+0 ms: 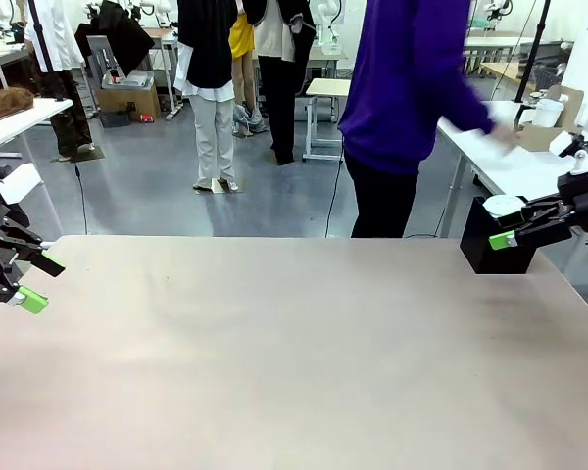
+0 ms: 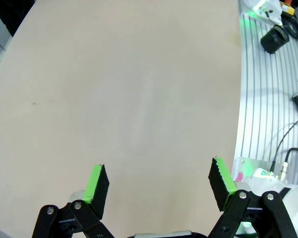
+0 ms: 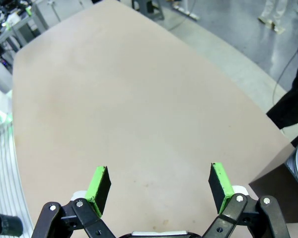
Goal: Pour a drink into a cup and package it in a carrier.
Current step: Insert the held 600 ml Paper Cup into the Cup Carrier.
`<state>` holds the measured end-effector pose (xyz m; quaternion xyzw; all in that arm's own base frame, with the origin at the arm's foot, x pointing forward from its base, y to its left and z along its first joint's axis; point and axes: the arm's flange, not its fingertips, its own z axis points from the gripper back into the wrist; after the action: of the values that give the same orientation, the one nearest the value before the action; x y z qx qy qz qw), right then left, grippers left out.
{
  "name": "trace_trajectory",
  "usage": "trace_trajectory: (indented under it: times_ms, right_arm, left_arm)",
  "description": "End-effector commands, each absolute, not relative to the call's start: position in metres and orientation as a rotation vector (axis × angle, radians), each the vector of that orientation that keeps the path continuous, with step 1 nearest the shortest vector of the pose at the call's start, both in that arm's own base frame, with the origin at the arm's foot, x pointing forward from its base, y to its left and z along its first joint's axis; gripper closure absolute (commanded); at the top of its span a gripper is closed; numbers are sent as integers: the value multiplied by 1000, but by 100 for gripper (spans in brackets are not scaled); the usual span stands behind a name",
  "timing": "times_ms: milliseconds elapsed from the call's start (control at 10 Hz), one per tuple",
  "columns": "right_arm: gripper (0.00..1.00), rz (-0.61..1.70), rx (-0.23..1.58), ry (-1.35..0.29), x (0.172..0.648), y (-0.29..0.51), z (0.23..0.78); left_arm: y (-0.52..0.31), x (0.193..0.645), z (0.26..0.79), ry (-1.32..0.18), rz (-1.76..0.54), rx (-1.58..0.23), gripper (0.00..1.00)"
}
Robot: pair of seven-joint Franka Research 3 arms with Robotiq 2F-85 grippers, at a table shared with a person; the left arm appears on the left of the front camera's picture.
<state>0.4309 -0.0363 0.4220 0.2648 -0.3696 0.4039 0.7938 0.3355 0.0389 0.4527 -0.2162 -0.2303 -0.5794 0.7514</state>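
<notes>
My left gripper (image 1: 41, 282) hangs open over the table's left edge, and in the left wrist view (image 2: 159, 186) nothing lies between its green pads. At the far right my right gripper (image 1: 510, 227) is open too, just in front of a black box; its wrist view (image 3: 159, 186) shows bare tabletop between the fingers. On a side table behind the right corner stands the brown cardboard carrier (image 1: 537, 135) with a white cup (image 1: 548, 112) in it. A person in a purple top (image 1: 402, 88) reaches a hand (image 1: 500, 132) toward it. The drink is out of view.
The beige table (image 1: 294, 343) spreads wide between the arms. A black box (image 1: 492, 250) with a white round thing (image 1: 505, 204) on top stands at the far right corner, also seen as the dark box (image 3: 280, 186) beside my right fingers. Clothed mannequins stand farther back.
</notes>
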Motion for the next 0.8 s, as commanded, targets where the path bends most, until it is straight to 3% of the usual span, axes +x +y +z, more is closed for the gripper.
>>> trace_trajectory:
  times_ms: [0,700]
  right_arm:
    - [0,878,553,-803,430,-39,423]
    - [0,878,553,-803,430,-39,423]
  left_arm:
    - [38,335,454,-517,-1259,-491,0]
    - [38,335,454,-517,-1259,-491,0]
